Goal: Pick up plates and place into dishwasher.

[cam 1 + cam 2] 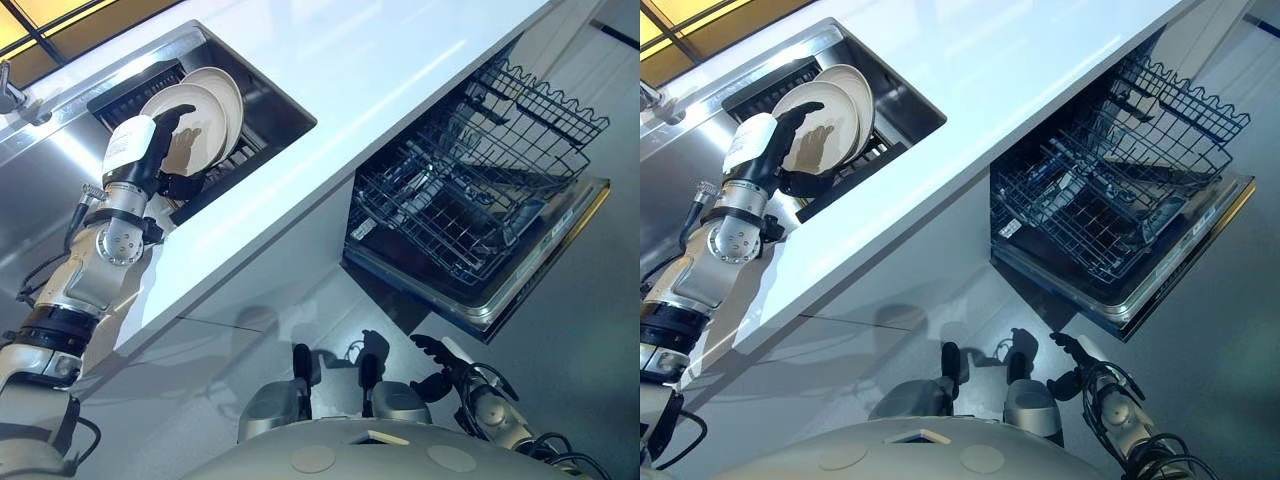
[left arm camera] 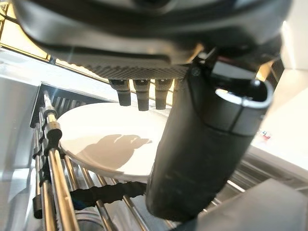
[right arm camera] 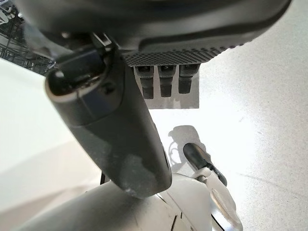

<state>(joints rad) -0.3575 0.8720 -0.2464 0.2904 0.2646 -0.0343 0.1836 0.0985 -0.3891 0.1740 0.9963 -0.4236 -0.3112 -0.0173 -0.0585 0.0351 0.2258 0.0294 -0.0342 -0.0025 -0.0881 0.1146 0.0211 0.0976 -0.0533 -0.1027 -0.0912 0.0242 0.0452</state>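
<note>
Two cream plates stand on edge in a dark rack [image 1: 225, 172] inside the sink. My left hand [image 1: 140, 148] is at the front plate [image 1: 200, 135], fingers reaching over its upper rim and thumb by its lower edge, with the hand's shadow on the plate's face. In the left wrist view the front plate [image 2: 103, 144] lies past the fingertips [image 2: 143, 96] and the thumb [image 2: 202, 144], and the fingers look relaxed, not clamped. The back plate [image 1: 228, 92] leans behind it. The right hand [image 1: 440, 362] hangs low near the floor, open and holding nothing.
The dishwasher stands open under the white counter [image 1: 380, 90], its door [image 1: 520, 290] down and the lower wire rack [image 1: 460, 200] pulled out, bare. An upper rack [image 1: 545, 100] sits above. The steel sink rim [image 1: 60, 140] and a tap [image 1: 12, 100] are at the left.
</note>
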